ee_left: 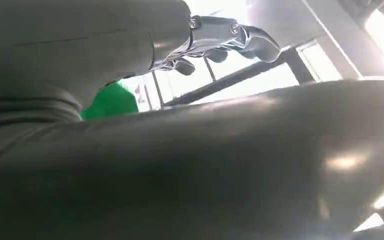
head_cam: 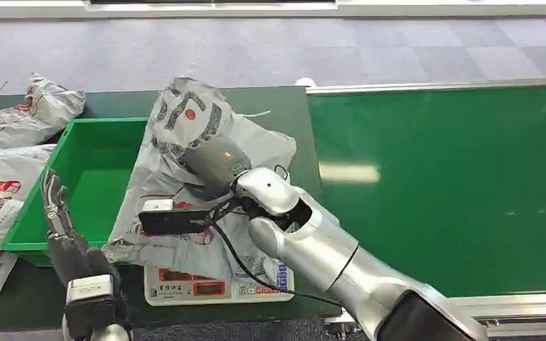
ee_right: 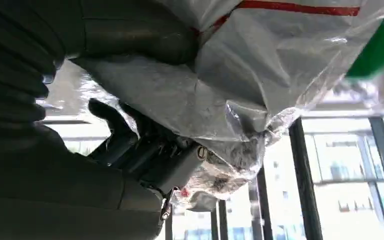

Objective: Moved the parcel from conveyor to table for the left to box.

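The parcel [head_cam: 185, 135] is a grey plastic mailer bag with dark lettering and a red dot. It looks soft, crinkly and light, its film creased and slack, so it will likely sag and slide rather than keep a shape. A hold on a bunched fold, or on the thicker middle where the contents sit, seems safer than one on a loose, slippery edge.

The bag lies draped over the right rim of the green bin [head_cam: 92, 170] and down across the scale [head_cam: 213, 288] on the dark desk [head_cam: 284, 106], left of the green conveyor [head_cam: 455, 177].

The right robot hand [head_cam: 217, 163] is on top of the parcel's middle; in the right wrist view its fingers [ee_right: 145, 145] curl into the wrinkled film, grasping it.

The left robot hand [head_cam: 60, 213] stands released at the bin's near left corner, fingers spread upward, well apart from the parcel.
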Controlling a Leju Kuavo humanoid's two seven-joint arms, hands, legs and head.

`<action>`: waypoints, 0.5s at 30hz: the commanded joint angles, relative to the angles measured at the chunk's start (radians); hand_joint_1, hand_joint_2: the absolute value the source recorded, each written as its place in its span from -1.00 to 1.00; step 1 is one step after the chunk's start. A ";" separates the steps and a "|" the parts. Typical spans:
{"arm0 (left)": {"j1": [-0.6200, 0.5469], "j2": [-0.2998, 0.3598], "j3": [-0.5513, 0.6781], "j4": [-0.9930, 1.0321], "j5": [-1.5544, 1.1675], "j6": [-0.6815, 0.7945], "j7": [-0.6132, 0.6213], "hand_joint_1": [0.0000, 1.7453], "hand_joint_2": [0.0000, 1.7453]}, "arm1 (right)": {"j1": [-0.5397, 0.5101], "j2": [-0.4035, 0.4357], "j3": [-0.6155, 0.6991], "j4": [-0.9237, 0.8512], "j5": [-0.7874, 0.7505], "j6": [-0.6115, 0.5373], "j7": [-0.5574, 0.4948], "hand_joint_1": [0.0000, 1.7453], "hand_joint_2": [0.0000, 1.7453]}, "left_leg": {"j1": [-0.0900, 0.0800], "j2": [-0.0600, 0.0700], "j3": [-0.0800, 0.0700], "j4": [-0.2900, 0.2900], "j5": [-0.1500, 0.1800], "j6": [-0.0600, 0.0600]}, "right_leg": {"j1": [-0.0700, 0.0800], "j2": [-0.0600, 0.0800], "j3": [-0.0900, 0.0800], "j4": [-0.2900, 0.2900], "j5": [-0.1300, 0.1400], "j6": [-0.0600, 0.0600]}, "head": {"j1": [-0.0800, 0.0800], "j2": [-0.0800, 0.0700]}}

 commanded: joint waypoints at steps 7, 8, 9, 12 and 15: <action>-0.001 0.019 0.042 -0.017 -0.043 -0.008 0.048 -1.00 -1.00 | -0.046 -0.020 0.057 0.243 -0.090 0.042 0.038 -1.00 1.00 | 0.000 -0.001 -0.001 0.000 0.002 0.000 | 0.000 -0.004 0.001 -0.002 0.002 0.000 | 0.000 0.000; -0.006 0.018 0.043 -0.016 -0.045 -0.009 0.048 -1.00 -1.00 | -0.046 -0.022 0.059 0.247 -0.090 0.046 0.040 -1.00 1.00 | 0.001 0.000 -0.001 -0.001 0.002 0.000 | 0.001 -0.004 0.001 -0.003 0.002 0.000 | 0.000 0.000; -0.010 0.017 0.043 -0.015 -0.050 -0.009 0.050 -1.00 -1.00 | -0.049 -0.023 0.060 0.254 -0.088 0.049 0.044 -1.00 1.00 | 0.000 0.000 0.000 0.001 0.001 0.000 | 0.000 -0.002 0.001 -0.001 0.001 0.000 | 0.000 0.000; -0.009 0.019 0.044 -0.020 -0.057 -0.009 0.054 -1.00 -1.00 | -0.061 -0.030 0.060 0.255 -0.071 0.035 0.062 -1.00 -1.00 | 0.000 -0.001 -0.001 0.000 0.002 0.000 | 0.000 -0.004 0.000 -0.001 0.001 0.000 | 0.000 0.000; -0.008 0.019 0.044 -0.020 -0.057 -0.009 0.054 -1.00 -1.00 | -0.063 -0.030 0.060 0.253 -0.072 0.035 0.061 -1.00 -1.00 | 0.000 0.000 -0.001 0.001 0.001 0.000 | 0.000 -0.002 -0.001 -0.001 0.001 0.000 | 0.000 0.000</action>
